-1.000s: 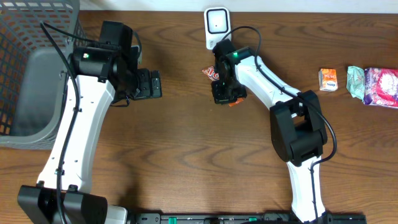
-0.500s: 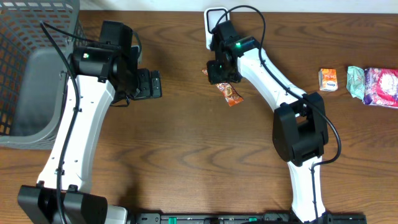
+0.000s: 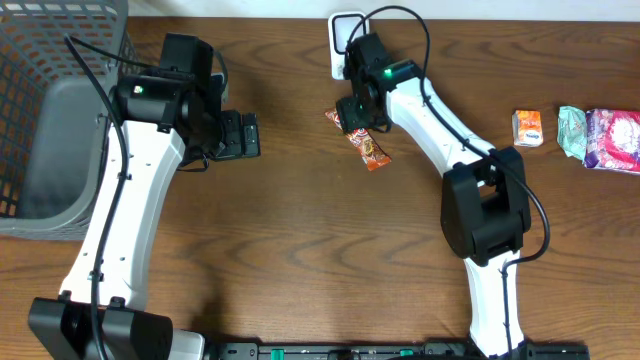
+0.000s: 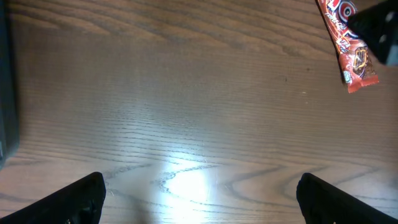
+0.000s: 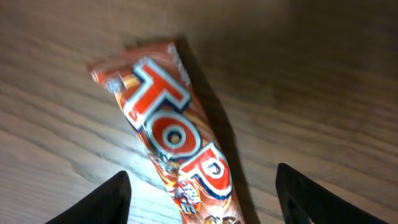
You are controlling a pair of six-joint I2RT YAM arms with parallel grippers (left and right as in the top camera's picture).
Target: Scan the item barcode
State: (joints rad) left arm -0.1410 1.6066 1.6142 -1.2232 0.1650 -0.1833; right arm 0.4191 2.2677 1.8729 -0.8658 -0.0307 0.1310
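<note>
Right, the overhead view shows the whole layout. The red-orange foil snack bar (image 3: pixel 366 146) lies flat on the brown wooden table (image 3: pixel 300 250), just below the white barcode scanner (image 3: pixel 343 28), which the right arm partly hides. The right gripper (image 3: pixel 352 110) hangs over the bar's upper end. This view also shows the grey mesh basket (image 3: pixel 40 120) at far left and, at far right, the small orange box (image 3: pixel 528 127), the green packet (image 3: pixel 571 130) and the pink-purple packet (image 3: pixel 613 140). The right wrist view adds what the overhead can't: "TOP" printed large on the wrapper, with both dark fingers (image 5: pixel 109 202) spread wide on either side and neither touching it. No barcode can be made out in any view. The left wrist view shows the left gripper (image 4: pixel 199 199) with fingers fully apart over bare wood and nothing between them. The bar sits at that view's top right corner, well away. Against one second ago, the right gripper was clamped on the bar lower down on the table, and the scanner face was unobstructed. It has since let go and moved up toward the scanner, leaving the bar lying diagonal on the table. The left arm hasn't shifted.
</note>
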